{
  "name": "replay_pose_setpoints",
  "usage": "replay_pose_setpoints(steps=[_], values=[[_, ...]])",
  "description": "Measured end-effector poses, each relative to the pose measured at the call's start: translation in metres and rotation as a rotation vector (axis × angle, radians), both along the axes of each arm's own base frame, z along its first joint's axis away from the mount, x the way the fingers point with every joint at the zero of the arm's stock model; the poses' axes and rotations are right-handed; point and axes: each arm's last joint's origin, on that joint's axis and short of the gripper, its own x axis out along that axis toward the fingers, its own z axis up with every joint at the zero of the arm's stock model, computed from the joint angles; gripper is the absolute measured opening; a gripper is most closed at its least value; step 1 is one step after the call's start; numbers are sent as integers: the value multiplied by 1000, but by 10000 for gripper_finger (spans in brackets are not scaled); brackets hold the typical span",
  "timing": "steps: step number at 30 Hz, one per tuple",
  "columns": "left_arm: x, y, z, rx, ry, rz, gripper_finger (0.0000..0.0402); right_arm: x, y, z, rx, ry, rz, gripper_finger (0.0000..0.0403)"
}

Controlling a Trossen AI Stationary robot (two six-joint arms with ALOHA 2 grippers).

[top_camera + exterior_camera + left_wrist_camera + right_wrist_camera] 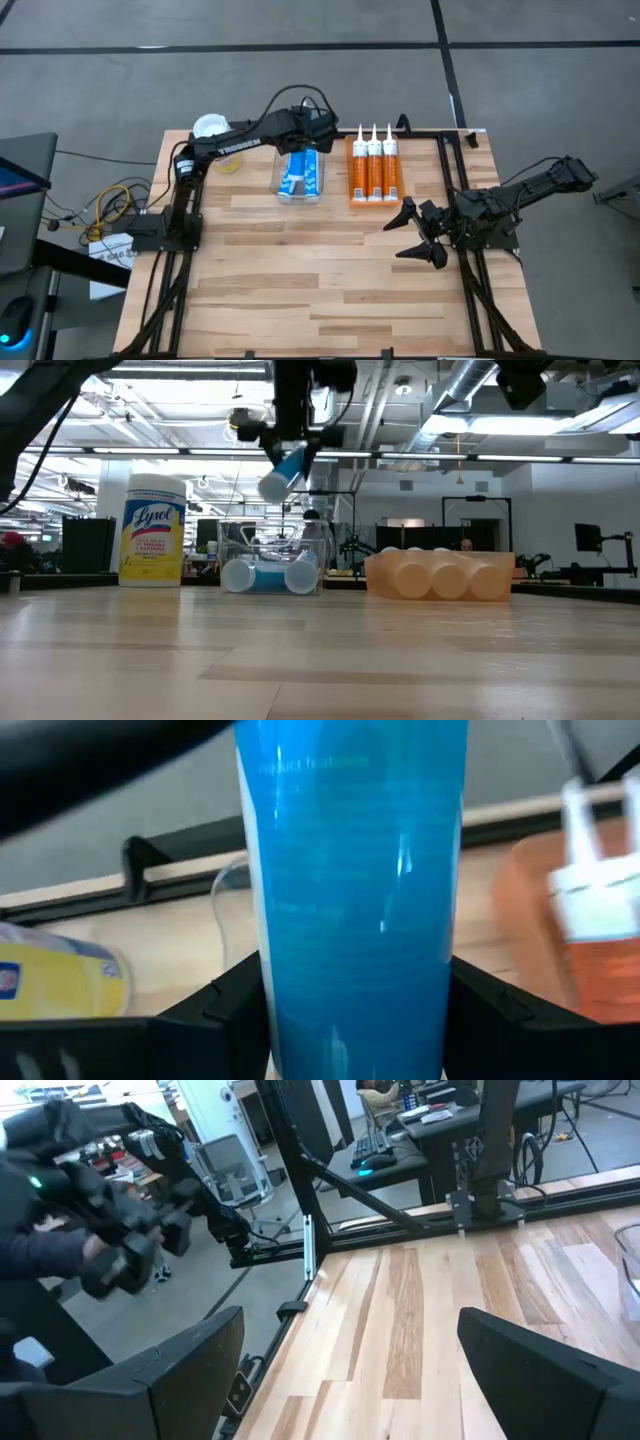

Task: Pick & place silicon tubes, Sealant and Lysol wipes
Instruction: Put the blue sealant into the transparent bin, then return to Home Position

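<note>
I am working along the far edge of the desk point(300, 270), where everything is crowded together, while the whole near half is lying bare with plenty of room for moving. My left gripper point(305, 135) is hanging above the clear bin point(300, 178) near the middle of the far edge, closed around a blue tube point(283, 472), which is tilting in the air with its white end pointing down toward the bin; in the left wrist view the blue tube point(355, 910) is sitting squarely between my two dark fingers point(225, 1010), touching both. Directly below it, the bin is holding more blue tubes point(268, 575) lying flat. Just beside the bin, toward the right edge, the orange tray point(352, 170) is carrying three orange silicone tubes point(373, 170) lying side by side with their white nozzles pointing at the far edge. The Lysol wipes point(152, 528) are standing upright near the far left corner, apart from the bin and from my left gripper. My right gripper point(425, 228) is waiting near the right edge, about midway along it, with its fingers spread wide and touching nothing.
</note>
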Motion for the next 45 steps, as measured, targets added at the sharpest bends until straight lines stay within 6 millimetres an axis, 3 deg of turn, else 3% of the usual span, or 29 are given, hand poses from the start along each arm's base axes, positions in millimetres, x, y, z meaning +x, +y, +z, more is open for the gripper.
replay_pose_setpoints(steps=[12, 18, 27, 36, 45], values=[[27, 23, -77, -121, 177, -53, 199, 0, 0, 0, 0, -1, -1, 359], [34, 25, -102, -214, 207, -68, 199, 0, 0, 0, 7, 2, -2, 359], [31, 27, -117, -292, 232, -1, 199, 0, 0, 0, 7, 4, -2, 359], [29, 27, -120, -318, 231, 36, 200, 0, 0, 0, 8, 3, -2, 359], [28, 27, -120, -333, 254, 4, 328, 0, 0, 0, 8, 3, -1, 359]])
